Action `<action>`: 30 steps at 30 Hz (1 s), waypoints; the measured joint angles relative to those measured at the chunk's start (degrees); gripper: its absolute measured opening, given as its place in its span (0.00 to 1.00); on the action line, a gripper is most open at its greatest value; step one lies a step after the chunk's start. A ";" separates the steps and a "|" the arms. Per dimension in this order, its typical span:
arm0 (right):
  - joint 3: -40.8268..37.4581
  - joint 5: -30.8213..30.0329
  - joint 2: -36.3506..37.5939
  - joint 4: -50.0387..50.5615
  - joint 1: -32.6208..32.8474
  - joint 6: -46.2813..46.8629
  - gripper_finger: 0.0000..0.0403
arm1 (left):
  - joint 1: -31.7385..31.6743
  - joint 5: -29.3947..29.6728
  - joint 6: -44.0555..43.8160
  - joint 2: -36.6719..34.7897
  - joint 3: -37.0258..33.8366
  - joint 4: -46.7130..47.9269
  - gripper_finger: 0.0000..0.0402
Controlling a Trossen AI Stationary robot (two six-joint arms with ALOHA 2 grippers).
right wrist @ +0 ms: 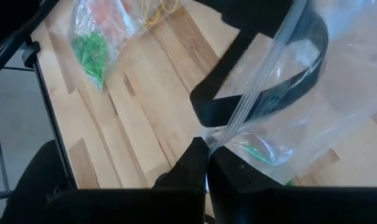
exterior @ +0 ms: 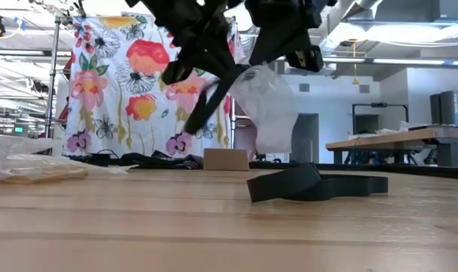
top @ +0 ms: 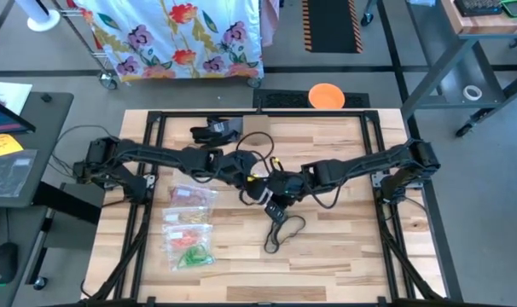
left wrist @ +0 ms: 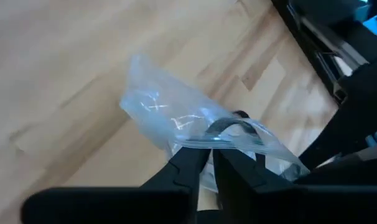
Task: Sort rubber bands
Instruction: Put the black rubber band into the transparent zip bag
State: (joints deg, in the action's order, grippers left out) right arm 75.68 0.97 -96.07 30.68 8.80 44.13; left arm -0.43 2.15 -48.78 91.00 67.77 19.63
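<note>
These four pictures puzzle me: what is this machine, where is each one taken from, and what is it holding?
It is a robot with two dark arms over a wooden table. One camera looks down from above, one sits at table height, and one rides on each wrist. Both grippers, the left gripper and the right gripper, pinch the same clear plastic bag in mid-air, which seems to hold a black rubber band. On the table lie filled bags of sorted bands, a black strap and a small cardboard box.

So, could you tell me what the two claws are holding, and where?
Both grip one clear plastic bag above the table: the right claw pinches its edge, the left claw another part of its edge.
</note>
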 joint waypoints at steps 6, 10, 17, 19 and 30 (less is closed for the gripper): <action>0.02 -1.17 -0.59 0.12 -0.79 2.13 0.00 | -3.39 -7.06 -5.14 0.15 -0.22 0.05 0.15; 0.11 -1.11 -0.59 1.03 -0.72 1.63 0.00 | -3.21 -7.50 -1.60 0.15 -0.22 -1.12 0.15; -0.04 1.16 -0.74 3.46 0.22 0.99 0.00 | -0.67 -4.99 12.25 -2.64 0.02 -2.11 0.14; -0.04 2.63 -0.64 4.09 0.22 0.07 0.00 | 1.14 -1.58 16.23 -5.44 0.02 0.12 0.13; -0.07 3.02 -0.63 5.86 0.88 -1.10 0.00 | 22.43 17.94 18.04 -19.97 -7.56 12.61 0.12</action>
State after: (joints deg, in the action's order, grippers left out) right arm 75.61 3.99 -96.71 36.54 9.68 43.03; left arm 22.01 20.09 -30.74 71.03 60.21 32.25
